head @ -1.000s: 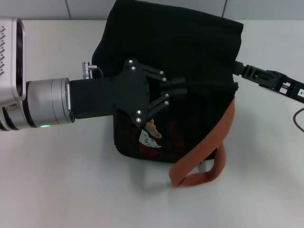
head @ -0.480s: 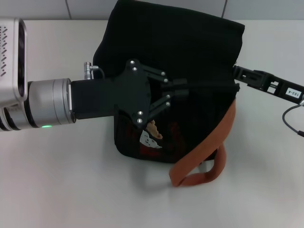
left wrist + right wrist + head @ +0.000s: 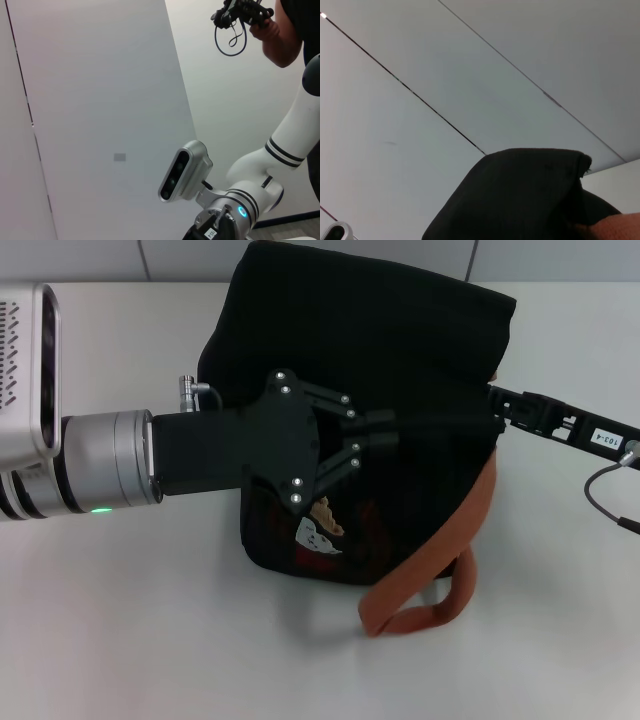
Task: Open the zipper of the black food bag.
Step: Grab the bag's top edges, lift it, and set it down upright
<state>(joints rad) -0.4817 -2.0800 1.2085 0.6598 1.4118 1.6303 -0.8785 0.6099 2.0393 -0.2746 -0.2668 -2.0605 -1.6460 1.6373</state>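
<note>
The black food bag (image 3: pixel 370 330) stands in the middle of the white table, with bear pictures (image 3: pixel 318 525) on its front and an orange-brown strap (image 3: pixel 440 550) hanging at its right. My left gripper (image 3: pixel 385 433) reaches in from the left over the bag's top rim, its fingers pinched together there. The zipper is black on black and its pull is hidden between them. My right gripper (image 3: pixel 497 400) touches the bag's right edge. In the right wrist view the bag's fabric (image 3: pixel 520 200) fills the lower part.
The white table (image 3: pixel 150 630) lies bare in front of and left of the bag. A grey cable (image 3: pixel 610 495) loops beside the right arm. In the left wrist view the right arm's wrist camera (image 3: pixel 185 172) and a person's arm (image 3: pixel 280 40) show against a wall.
My left gripper has stayed in place at the bag's top. The right arm has shifted left, so its white label now shows.
</note>
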